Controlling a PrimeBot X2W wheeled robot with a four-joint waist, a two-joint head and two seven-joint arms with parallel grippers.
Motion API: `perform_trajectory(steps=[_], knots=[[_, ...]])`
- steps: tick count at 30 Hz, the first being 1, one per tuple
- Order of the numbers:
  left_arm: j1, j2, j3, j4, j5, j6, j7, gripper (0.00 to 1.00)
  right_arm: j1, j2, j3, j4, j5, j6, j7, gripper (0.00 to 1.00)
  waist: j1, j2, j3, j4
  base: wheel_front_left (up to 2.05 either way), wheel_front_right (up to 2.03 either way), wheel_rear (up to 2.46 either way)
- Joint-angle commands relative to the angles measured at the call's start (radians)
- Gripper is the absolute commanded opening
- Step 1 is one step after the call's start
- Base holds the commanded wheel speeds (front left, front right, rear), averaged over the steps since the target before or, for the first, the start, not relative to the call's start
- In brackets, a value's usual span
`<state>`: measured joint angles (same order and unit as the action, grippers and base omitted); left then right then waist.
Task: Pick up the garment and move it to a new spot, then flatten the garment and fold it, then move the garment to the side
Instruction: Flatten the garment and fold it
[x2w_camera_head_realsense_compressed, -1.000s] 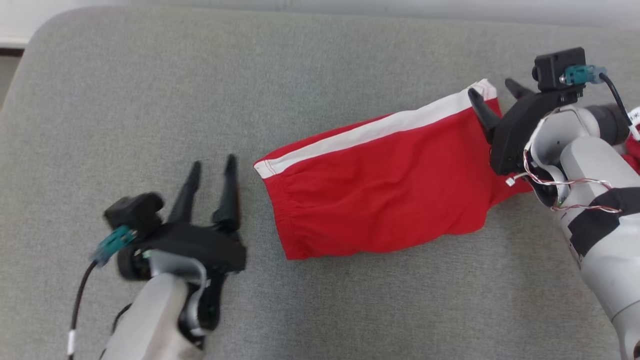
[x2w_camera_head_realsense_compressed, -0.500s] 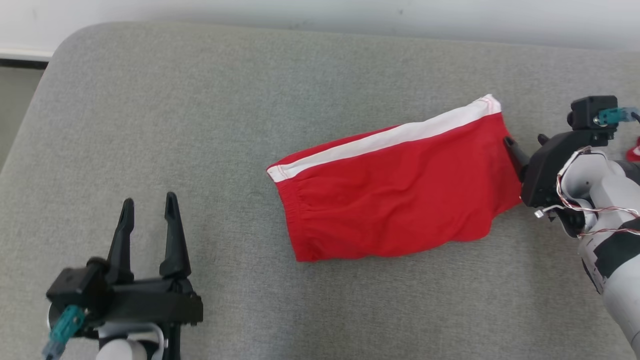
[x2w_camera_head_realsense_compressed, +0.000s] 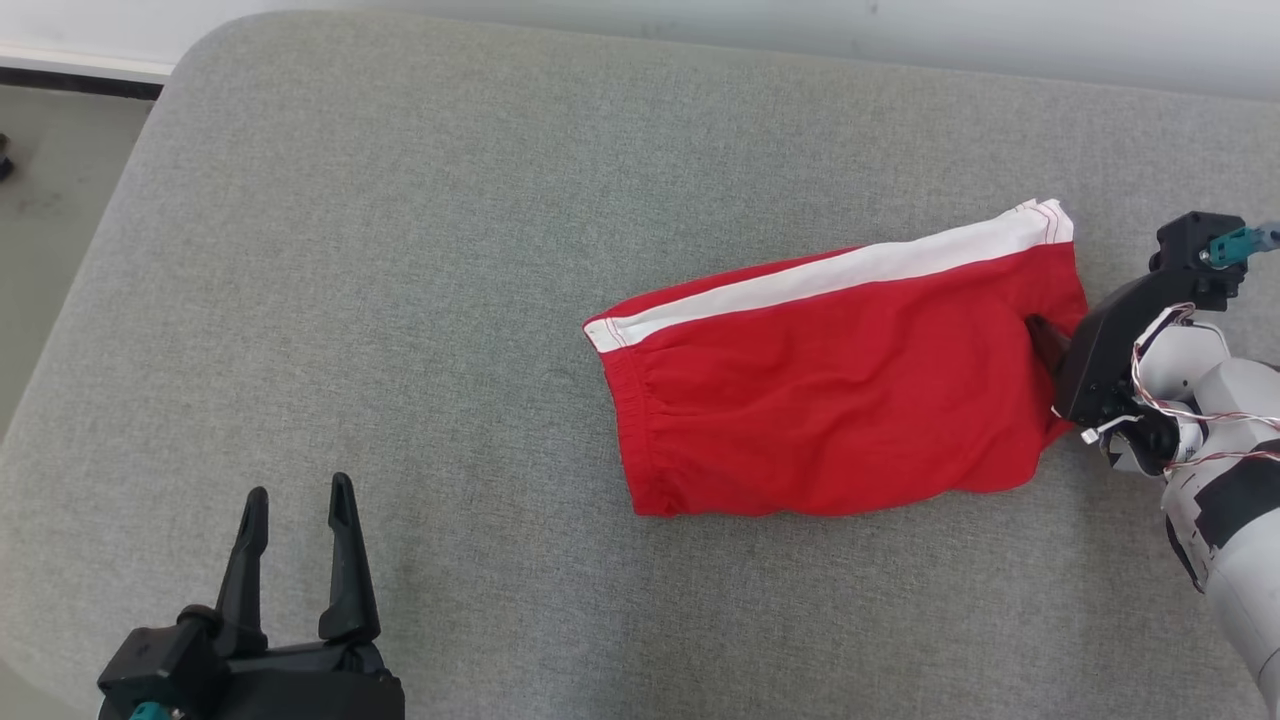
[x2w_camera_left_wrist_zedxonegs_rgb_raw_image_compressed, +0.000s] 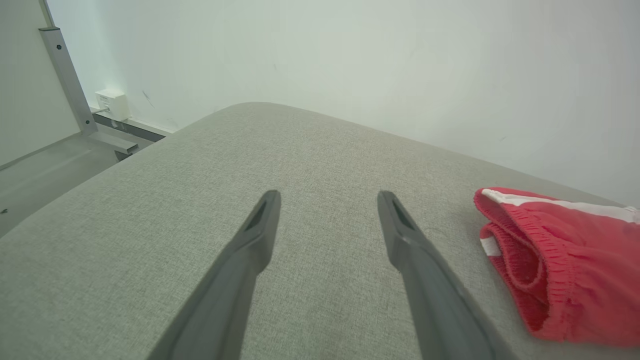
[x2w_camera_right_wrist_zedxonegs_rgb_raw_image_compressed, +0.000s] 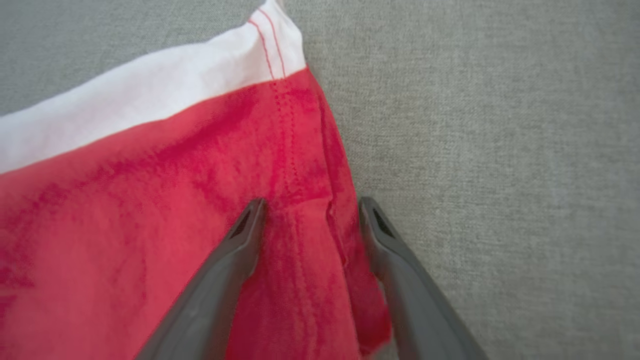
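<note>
The garment (x2w_camera_head_realsense_compressed: 830, 400) is a pair of red shorts with a white side stripe, lying folded and flat on the grey cushion (x2w_camera_head_realsense_compressed: 400, 250). My right gripper (x2w_camera_head_realsense_compressed: 1048, 340) is at its right edge. In the right wrist view the right gripper (x2w_camera_right_wrist_zedxonegs_rgb_raw_image_compressed: 310, 202) is open, one finger over the red cloth (x2w_camera_right_wrist_zedxonegs_rgb_raw_image_compressed: 150, 200) and the other just off the hem. My left gripper (x2w_camera_head_realsense_compressed: 295, 490) stands open at the lower left, well apart from the shorts. Between the open fingers of the left gripper (x2w_camera_left_wrist_zedxonegs_rgb_raw_image_compressed: 327, 197) there is bare cushion, with the waistband end of the garment (x2w_camera_left_wrist_zedxonegs_rgb_raw_image_compressed: 560, 265) to their right.
The cushion's rounded left corner drops to the floor (x2w_camera_head_realsense_compressed: 50, 150). A pale wall (x2w_camera_head_realsense_compressed: 700, 25) runs along the far edge. The left wrist view shows a metal frame post (x2w_camera_left_wrist_zedxonegs_rgb_raw_image_compressed: 65, 75) and a small white wall box (x2w_camera_left_wrist_zedxonegs_rgb_raw_image_compressed: 111, 102) beyond the cushion.
The head camera has shifted. My left gripper has drawn back from the shorts to the lower left. My right gripper has come down from the striped corner to the middle of the right hem.
</note>
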<state>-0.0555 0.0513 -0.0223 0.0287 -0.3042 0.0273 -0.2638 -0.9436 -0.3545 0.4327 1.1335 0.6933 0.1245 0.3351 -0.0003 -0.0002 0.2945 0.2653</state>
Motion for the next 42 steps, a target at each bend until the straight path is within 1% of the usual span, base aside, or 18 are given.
perform_trajectory(steps=[1,7,10,16,20,26,28,31,36,40,42], knots=[[0.002,-0.001,-0.002,0.003,-0.005,0.0,0.0,1.0,0.094,0.061,0.024,0.041,-0.002,0.01,0.027,0.0,0.0003,0.0002,-0.001,0.0,0.0,0.0,0.0],[0.009,-0.001,-0.018,-0.003,-0.015,0.014,0.0,1.0,0.083,0.039,0.012,0.06,-0.017,0.007,-0.022,0.0,0.0003,0.0002,-0.007,-0.004,0.0,0.0,0.0],[0.014,-0.001,-0.022,-0.003,-0.017,0.017,0.0,1.0,0.077,0.046,0.008,0.063,-0.02,0.006,-0.046,0.0,0.0003,0.0002,-0.013,-0.012,0.0,0.0,0.0],[0.024,0.0,-0.028,0.005,-0.005,0.017,0.0,1.0,0.073,0.025,0.003,0.065,-0.045,0.004,-0.135,0.0,0.0003,0.0002,-0.052,-0.032,0.0,0.0,0.0],[0.037,0.0,-0.02,0.007,0.015,0.016,0.0,1.0,0.081,0.028,-0.013,0.048,-0.036,0.004,-0.187,0.0,0.0003,0.0002,-0.095,-0.062,0.0,0.0,0.0],[0.074,0.0,-0.014,0.013,0.028,0.015,0.0,1.0,0.108,0.001,-0.013,0.032,-0.061,0.004,-0.231,0.0,0.0003,0.0002,-0.159,-0.117,0.0,0.0,0.0],[0.094,0.0,-0.009,0.01,0.027,0.022,0.0,1.0,0.119,-0.021,-0.01,0.033,-0.085,0.004,-0.248,0.0,0.0003,0.0002,-0.181,-0.145,0.0,0.0,0.0],[0.109,0.0,-0.011,0.01,0.028,0.02,0.0,1.0,0.123,-0.044,-0.006,0.038,-0.118,0.004,-0.258,0.0,0.0003,0.0002,-0.194,-0.165,0.0,0.0,0.0],[0.111,0.0,-0.016,0.01,0.015,0.024,0.0,1.0,0.098,-0.081,0.003,0.058,-0.197,0.004,-0.285,0.0,0.0003,0.0002,-0.207,-0.185,0.0,0.0,0.0],[0.102,0.0,-0.027,0.013,0.006,0.028,0.0,1.0,0.081,-0.078,0.01,0.04,-0.247,0.004,-0.302,0.0,0.0003,0.0002,-0.211,-0.187,0.0,0.0,0.0],[0.098,0.0,-0.033,0.016,0.006,0.029,0.0,1.0,0.078,-0.054,0.016,0.015,-0.262,0.004,-0.3,0.0,0.0003,0.0002,-0.214,-0.185,0.0,0.0,0.0]])
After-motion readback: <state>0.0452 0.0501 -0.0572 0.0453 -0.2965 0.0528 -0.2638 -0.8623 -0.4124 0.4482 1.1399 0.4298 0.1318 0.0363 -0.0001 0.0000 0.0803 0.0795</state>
